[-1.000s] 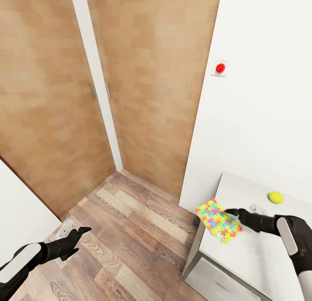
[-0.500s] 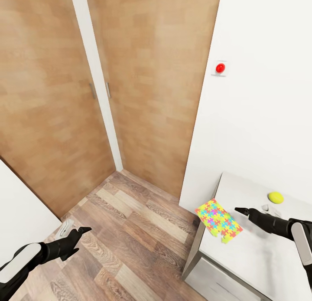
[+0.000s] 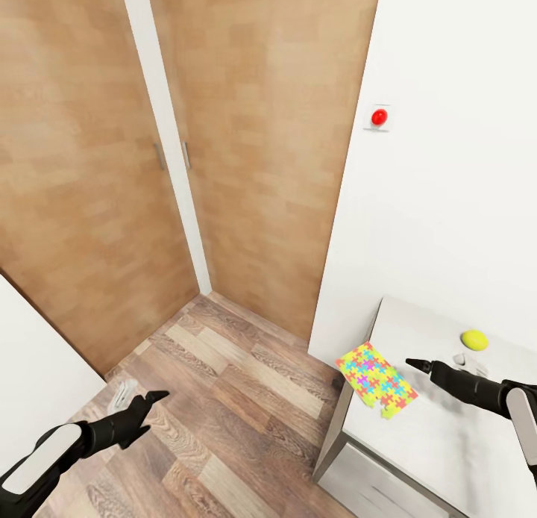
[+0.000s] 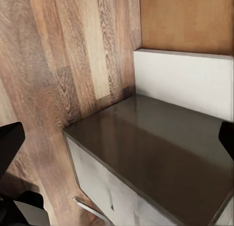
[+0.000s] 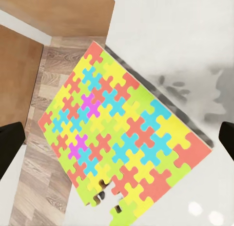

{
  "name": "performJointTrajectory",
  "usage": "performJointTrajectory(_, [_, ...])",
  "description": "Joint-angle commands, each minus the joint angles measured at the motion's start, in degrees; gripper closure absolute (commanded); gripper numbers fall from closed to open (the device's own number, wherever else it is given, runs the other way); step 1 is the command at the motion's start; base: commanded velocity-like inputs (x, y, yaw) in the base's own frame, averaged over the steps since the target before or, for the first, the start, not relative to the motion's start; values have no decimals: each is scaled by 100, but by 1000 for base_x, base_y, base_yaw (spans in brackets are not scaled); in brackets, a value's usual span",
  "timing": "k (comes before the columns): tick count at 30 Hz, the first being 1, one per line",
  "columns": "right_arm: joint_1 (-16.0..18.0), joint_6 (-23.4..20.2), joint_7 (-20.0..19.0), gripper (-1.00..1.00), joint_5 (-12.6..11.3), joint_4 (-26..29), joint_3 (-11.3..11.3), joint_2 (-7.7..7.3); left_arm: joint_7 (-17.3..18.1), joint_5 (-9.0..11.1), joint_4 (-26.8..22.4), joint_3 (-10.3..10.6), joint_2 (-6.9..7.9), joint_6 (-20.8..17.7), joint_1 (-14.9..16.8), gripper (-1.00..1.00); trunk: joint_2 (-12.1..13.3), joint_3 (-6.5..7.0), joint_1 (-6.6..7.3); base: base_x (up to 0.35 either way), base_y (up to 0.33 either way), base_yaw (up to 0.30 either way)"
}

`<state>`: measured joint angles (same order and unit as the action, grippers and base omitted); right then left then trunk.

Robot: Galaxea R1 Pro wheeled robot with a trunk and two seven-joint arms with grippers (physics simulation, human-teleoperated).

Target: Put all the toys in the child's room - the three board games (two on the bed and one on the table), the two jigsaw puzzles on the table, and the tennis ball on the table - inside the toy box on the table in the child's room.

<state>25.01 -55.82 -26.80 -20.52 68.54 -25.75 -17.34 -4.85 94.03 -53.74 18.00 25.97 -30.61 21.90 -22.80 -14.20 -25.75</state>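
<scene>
1. The jigsaw puzzle (image 3: 375, 380) (image 5: 123, 138) is patterned with interlocking pieces in yellow, lime green, light blue, coral red and a few magenta.
2. The ball (image 3: 474, 339) is coloured bright yellow-green.
3. The table (image 3: 440, 443) is topped in pale grey; a dark brown-grey section (image 4: 161, 153) is seen above white fronts.
4. The floor (image 3: 224, 406) is laid in brown wood-grain planks of mixed tones.
5. The doors (image 3: 253, 130) are finished in light tan wood.
6. The wall (image 3: 462, 189) is white, with a red button (image 3: 379, 117) on a pale plate.
7. Both grippers (image 3: 153, 398) (image 3: 418, 365) are black, on white-panelled arms.

one jigsaw puzzle (image 3: 375, 379), one tennis ball (image 3: 474, 339), one table (image 3: 440, 443)
</scene>
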Motion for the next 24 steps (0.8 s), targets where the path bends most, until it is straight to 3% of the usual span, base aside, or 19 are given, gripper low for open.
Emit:
performJointTrajectory(1, [6, -27, -47, -100, 38, 2, -11, 1, -17, 60, -10, 13, 6, -1, 5, -100, -12, -11, -3, 0, 0, 0])
performJointTrajectory(24, [6, -27, -47, -100, 38, 2, -11, 1, 75, 60, -10, 13, 6, -1, 5, -100, -12, -11, -3, 0, 0, 0])
